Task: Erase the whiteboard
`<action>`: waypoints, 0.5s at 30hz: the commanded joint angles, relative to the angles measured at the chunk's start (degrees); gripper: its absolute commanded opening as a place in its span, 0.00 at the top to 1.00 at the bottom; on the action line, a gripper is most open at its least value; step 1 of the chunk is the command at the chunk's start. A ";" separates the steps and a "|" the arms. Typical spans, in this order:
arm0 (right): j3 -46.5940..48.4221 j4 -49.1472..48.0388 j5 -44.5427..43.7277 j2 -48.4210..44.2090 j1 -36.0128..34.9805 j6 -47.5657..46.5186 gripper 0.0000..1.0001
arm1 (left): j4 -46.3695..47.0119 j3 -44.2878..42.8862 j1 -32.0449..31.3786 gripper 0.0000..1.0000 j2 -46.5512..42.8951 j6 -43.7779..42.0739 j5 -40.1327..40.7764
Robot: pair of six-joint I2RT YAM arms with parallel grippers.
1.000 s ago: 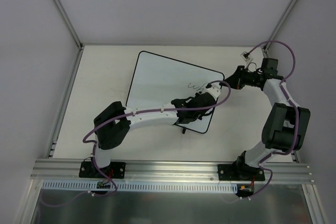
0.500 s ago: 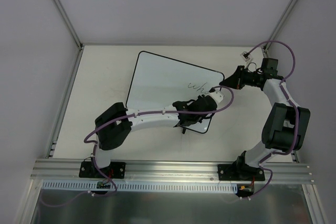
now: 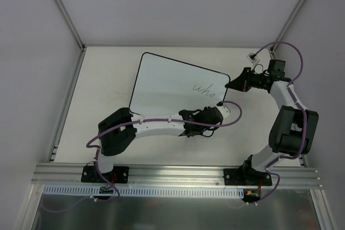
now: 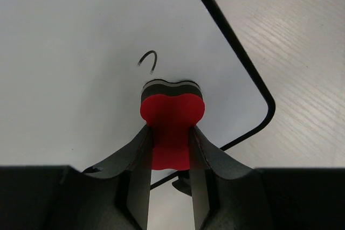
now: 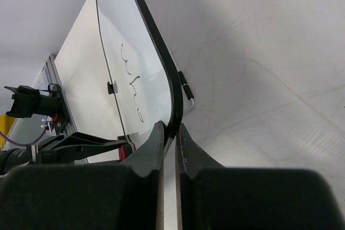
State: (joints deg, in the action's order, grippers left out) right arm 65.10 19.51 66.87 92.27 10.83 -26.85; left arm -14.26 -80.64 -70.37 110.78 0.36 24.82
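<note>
The whiteboard point(image 3: 172, 82) lies tilted on the table, with black handwriting point(image 3: 204, 88) near its right corner. My right gripper point(image 3: 233, 86) is shut on the board's right corner, pinching the black frame point(image 5: 173, 98). My left gripper point(image 3: 211, 116) is shut on a red bone-shaped eraser point(image 4: 171, 119) and holds it against the board's near right part, just below a short black stroke point(image 4: 149, 60). In the right wrist view the writing point(image 5: 132, 82) shows on the board face.
The board's frame point(image 4: 253, 76) curves round a corner right of the eraser. A small black foot point(image 5: 185, 85) with a white clip sticks out behind the frame. Grey walls enclose the table point(image 3: 108, 79). An aluminium rail point(image 3: 172, 173) runs along the near edge.
My left gripper has drawn back toward the near edge with the eraser, uncovering the writing. The right gripper has kept its hold on the board's corner.
</note>
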 commanded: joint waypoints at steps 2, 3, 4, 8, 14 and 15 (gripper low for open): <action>-0.06 -2.19 -3.68 -0.77 -1.08 -4.88 1.00 | -5.25 -3.46 4.27 1.00 0.13 -2.03 6.99; -0.06 -2.19 -3.68 -0.69 -1.07 -4.88 1.00 | -5.25 -4.34 4.80 1.00 0.22 -2.81 7.43; -0.06 -2.11 -3.68 -0.69 -1.07 -4.88 1.00 | -5.25 -6.00 5.59 1.00 0.48 -3.17 8.57; -0.06 -2.19 -3.59 -0.69 -1.07 -4.88 1.00 | -5.16 -9.79 6.65 1.00 1.54 -5.37 8.58; -0.15 -2.10 -3.77 -0.69 -1.16 -4.79 1.00 | -5.16 -15.77 6.82 1.00 4.96 -8.44 6.04; -0.15 -2.19 -3.85 -0.69 -1.08 -4.79 1.00 | -5.16 -16.38 6.74 1.00 5.41 -9.06 4.90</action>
State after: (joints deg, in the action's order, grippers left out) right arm 65.10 19.49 66.67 92.27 10.81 -26.83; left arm -19.46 -94.08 -63.70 113.65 -5.39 30.09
